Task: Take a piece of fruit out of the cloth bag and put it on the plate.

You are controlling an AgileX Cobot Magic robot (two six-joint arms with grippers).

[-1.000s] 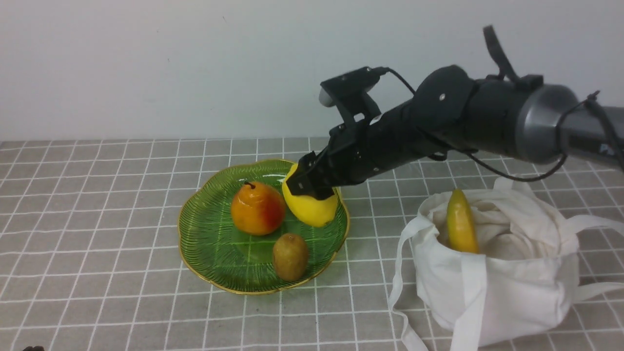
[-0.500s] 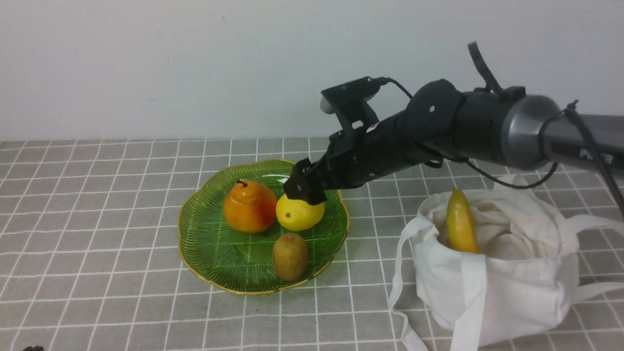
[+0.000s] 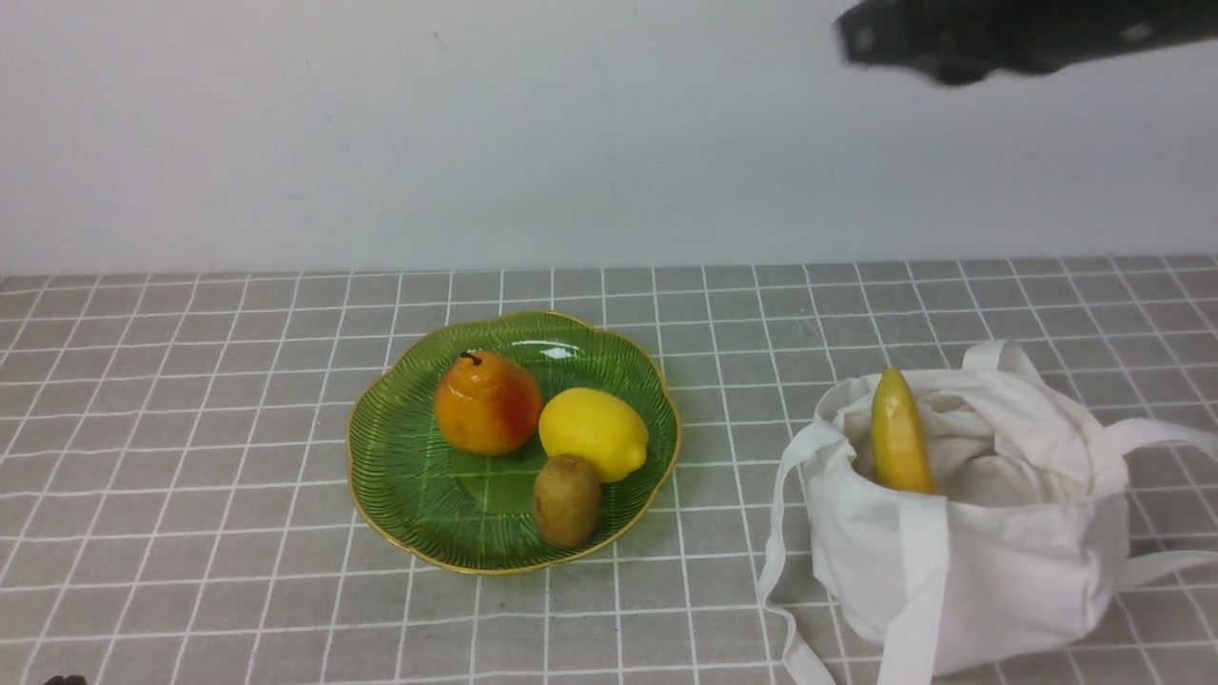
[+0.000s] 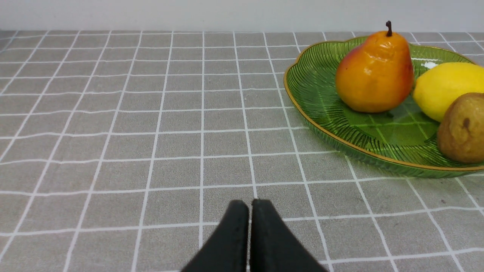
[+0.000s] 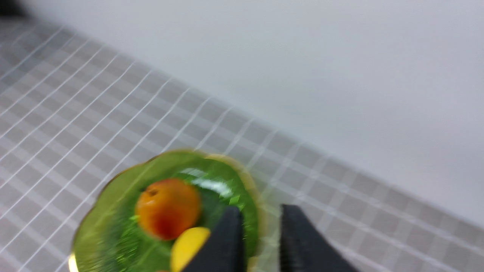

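Observation:
The yellow lemon [image 3: 595,433] lies on the green gold-rimmed plate [image 3: 409,476], between an orange-red pear [image 3: 485,404] and a brown kiwi [image 3: 566,499]. The white cloth bag [image 3: 990,571] slouches at the right with a banana [image 3: 899,447] sticking out of it. My right arm [image 3: 952,43] is high at the top right, blurred, far above the table. In the right wrist view my right gripper [image 5: 261,215] hangs over the plate's rim [image 5: 249,181], a gap between its fingers and nothing in it; the lemon [image 5: 187,245] shows below. My left gripper [image 4: 249,204] is shut and empty, low over the cloth, apart from the plate [image 4: 314,87].
A grey checked cloth [image 3: 190,381] covers the table up to a plain white wall [image 3: 381,143]. The bag's long strap handles [image 3: 785,533] trail toward the front edge and to the right.
My right gripper let go of the lemon, which now rests on the plate beside the pear. The right arm lifted up and back to the right, away from the plate.

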